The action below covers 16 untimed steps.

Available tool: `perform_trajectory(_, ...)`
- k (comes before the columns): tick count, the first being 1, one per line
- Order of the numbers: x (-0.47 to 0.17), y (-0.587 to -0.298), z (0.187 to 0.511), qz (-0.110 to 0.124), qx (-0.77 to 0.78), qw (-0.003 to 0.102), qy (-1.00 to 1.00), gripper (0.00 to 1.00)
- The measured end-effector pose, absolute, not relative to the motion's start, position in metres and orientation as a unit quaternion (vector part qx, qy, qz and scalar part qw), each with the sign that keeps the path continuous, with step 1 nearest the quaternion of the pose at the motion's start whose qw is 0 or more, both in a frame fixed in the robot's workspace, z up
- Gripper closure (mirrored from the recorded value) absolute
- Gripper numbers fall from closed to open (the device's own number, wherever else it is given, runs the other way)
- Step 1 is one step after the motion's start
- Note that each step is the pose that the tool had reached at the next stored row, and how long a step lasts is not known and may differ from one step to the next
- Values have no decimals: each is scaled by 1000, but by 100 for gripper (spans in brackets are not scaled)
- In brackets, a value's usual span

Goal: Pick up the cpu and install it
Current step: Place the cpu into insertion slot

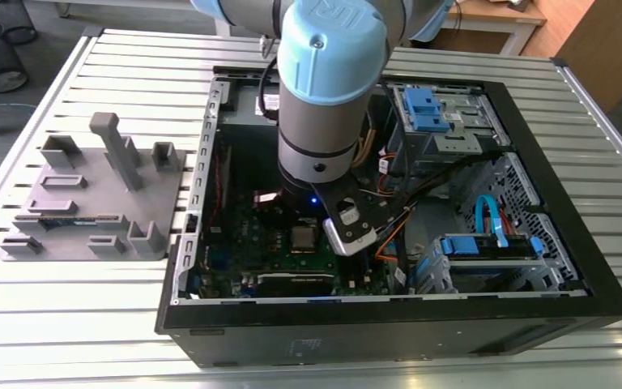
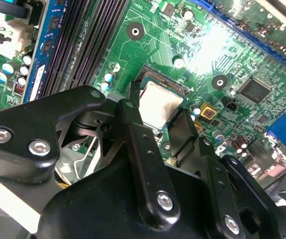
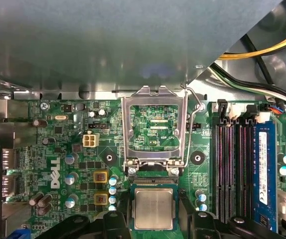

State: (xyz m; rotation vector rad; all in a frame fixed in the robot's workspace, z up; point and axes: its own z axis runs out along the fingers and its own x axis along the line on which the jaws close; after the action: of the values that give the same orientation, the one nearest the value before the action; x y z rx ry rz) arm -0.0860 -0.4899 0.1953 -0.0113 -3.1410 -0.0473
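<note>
Inside the open computer case (image 1: 398, 328), on the green board (image 3: 195, 174), we see the cpu (image 3: 154, 208) held just above its socket beside the swung-open metal frame (image 3: 154, 94). Our gripper (image 3: 154, 219) straddles it and is grasping it.

Noted even, soft room light on the tabletop (image 1: 127, 49) in the exterior view; marked inside of computer case (image 1: 398, 324) as dim, shadowed. Logged strong white glare on the circuit board (image 2: 203, 59) in the second wrist view. Found first wrist view evenly lit, with dull sheen on cpu (image 3: 153, 208).
</note>
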Motion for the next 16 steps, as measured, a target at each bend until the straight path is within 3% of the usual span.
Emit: perform_trajectory(16,-85,-490,192,-15,-4,0,-1000,53)
